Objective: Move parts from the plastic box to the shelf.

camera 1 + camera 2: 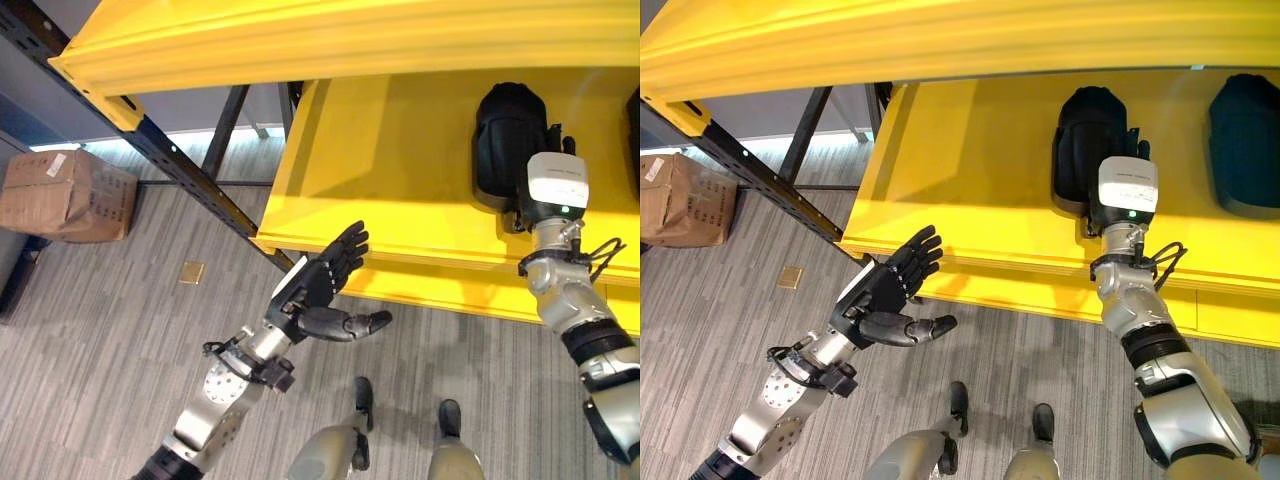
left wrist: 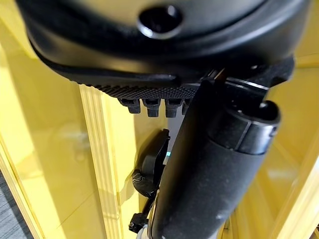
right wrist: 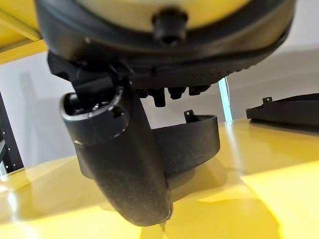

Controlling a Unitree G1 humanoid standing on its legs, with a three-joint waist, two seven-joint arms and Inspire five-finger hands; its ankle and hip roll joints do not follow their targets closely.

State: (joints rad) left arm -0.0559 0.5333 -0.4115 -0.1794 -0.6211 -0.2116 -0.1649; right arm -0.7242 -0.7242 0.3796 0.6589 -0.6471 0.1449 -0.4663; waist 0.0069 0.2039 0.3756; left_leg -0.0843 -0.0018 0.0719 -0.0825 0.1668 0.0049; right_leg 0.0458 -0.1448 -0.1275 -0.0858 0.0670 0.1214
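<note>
A black moulded part [image 1: 508,140] lies on the yellow shelf board [image 1: 400,170], with a second black part [image 1: 1246,145] to its right. My right hand [image 3: 124,164] reaches over the shelf at the first part's right side. Its thumb is straight and its fingers are extended, and nothing is held. The part [image 3: 192,144] rests on the board just left of the fingers. In front of the shelf's front edge, my left hand [image 1: 325,285] hovers in the air with fingers spread, thumb out and palm empty.
An upper yellow shelf [image 1: 350,40] overhangs the board. A dark blue rack post [image 1: 190,180] slants down to the floor at the left. A cardboard box [image 1: 65,195] sits on the grey floor at the far left.
</note>
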